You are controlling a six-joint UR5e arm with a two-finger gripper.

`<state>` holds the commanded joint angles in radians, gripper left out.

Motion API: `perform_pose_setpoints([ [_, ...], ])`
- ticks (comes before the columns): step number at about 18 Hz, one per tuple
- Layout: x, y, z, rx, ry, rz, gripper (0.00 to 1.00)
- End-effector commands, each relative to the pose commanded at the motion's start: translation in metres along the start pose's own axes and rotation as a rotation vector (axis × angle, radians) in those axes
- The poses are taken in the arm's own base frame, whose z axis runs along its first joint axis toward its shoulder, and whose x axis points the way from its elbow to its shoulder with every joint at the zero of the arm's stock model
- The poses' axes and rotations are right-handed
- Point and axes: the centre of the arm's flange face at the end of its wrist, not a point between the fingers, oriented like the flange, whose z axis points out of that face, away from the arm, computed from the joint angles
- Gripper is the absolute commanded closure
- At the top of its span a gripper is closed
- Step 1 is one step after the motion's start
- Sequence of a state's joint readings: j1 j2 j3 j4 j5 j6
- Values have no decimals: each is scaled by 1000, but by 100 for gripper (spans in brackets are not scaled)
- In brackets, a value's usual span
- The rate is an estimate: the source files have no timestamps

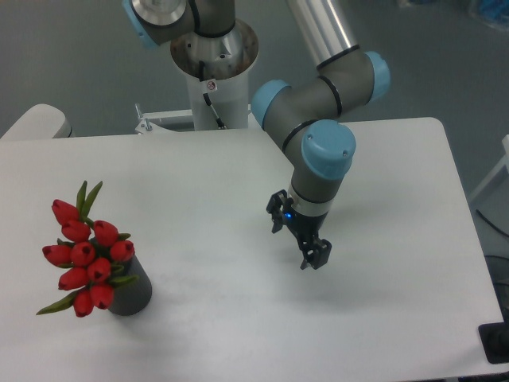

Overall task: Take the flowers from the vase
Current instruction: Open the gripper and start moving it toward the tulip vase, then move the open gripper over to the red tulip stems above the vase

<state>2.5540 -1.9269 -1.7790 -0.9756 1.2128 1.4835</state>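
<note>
I've got the hand (312, 259) well right of the vase (131, 293), fingers open, nothing held; next, reach for the flowers (83, 259).

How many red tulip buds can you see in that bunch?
10 show in the flowers, clustered above and left of the vase: two at the top, six in the middle, two at the bottom. More may hide behind.

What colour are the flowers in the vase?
Red, with green leaves. The flowers show clearly in the fixed camera view.
</note>
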Motion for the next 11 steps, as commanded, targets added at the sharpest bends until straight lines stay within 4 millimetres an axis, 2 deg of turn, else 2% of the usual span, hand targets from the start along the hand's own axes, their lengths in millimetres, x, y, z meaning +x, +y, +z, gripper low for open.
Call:
perform_pose_setpoints([
  [4, 22, -10, -8, 154, 19, -69, 0],
  [6, 35, -26, -14, 286, 41, -104, 0],
  [9, 54, -53, -34, 478, 69, -148, 0],
  [11, 61, -65, -36, 553, 99, -167, 0],
])
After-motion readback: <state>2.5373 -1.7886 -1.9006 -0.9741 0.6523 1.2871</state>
